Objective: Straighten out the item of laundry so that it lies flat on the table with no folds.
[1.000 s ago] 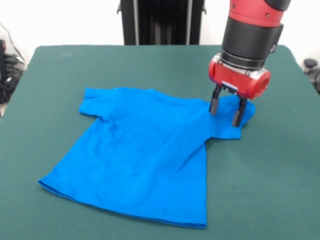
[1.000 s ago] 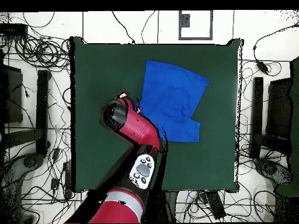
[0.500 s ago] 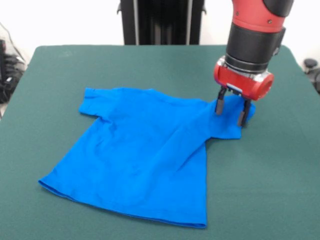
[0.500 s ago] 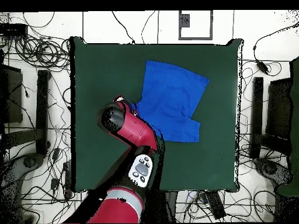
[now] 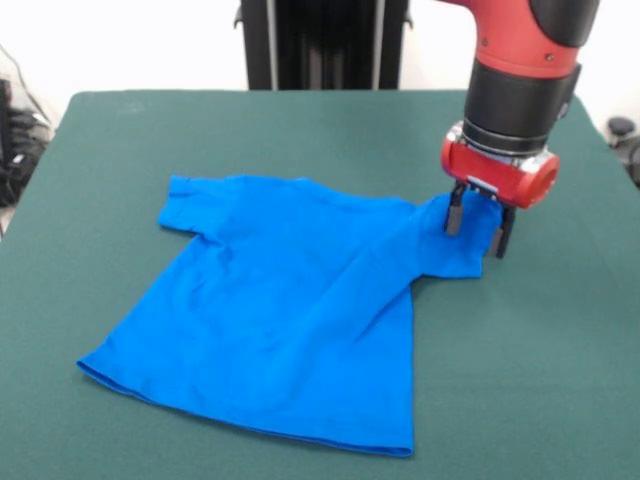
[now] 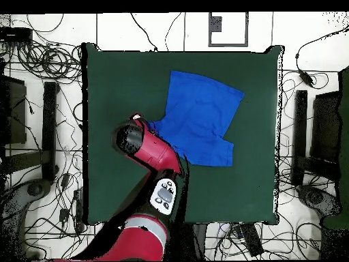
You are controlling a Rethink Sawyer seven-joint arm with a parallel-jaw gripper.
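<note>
The bright blue T-shirt (image 5: 290,300) lies mostly spread on the dark green table (image 5: 300,130), hem toward the camera. A diagonal crease runs from its right sleeve into the body. My gripper (image 5: 478,225) stands at the tip of that right sleeve (image 5: 440,245). Its two dark fingers straddle the cloth, and the sleeve is drawn out toward the table's right side. In the overhead view the shirt (image 6: 201,116) lies right of centre, and the arm's wrist (image 6: 133,136) covers the gripper at the sleeve's left tip.
The robot's black pedestal (image 5: 320,45) stands behind the table's far edge. The table's right edge (image 5: 600,140) is close to the gripper. Cables and stands (image 6: 41,102) ring the table on the floor.
The gripper has moved toward the table's right edge in the front view, and the sleeve tip has come with it, drawing the sleeve out longer. The shirt's body has stayed in place.
</note>
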